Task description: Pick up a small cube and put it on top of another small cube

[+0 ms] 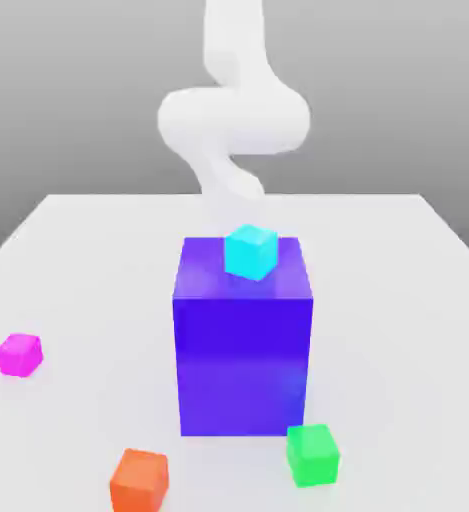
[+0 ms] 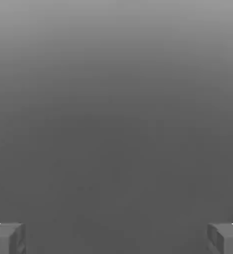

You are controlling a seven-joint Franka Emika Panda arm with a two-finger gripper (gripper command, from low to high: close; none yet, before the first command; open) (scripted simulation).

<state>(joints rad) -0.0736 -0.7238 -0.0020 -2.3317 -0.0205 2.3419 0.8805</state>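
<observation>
On the white table (image 1: 98, 260), near the exterior view's left edge, the small bright magenta cube (image 1: 19, 354) sits untouched. My gripper (image 2: 116, 238) fingers stand wide, empty; next I must reach down to it.

1. A pale grey-white table (image 1: 88, 260) filled the lower part of the exterior view, with its far edge running level behind the objects.
2. A large blue-violet block (image 1: 243, 365) stood upright near the middle of the table.
3. A small magenta cube (image 1: 19, 354) sat on the table toward the exterior view's left, well apart from the block.
4. An orange cube (image 1: 139, 480) rested near the front edge, left of the block's base.
5. A green cube (image 1: 312, 454) lay just beside the block's front right corner.
</observation>
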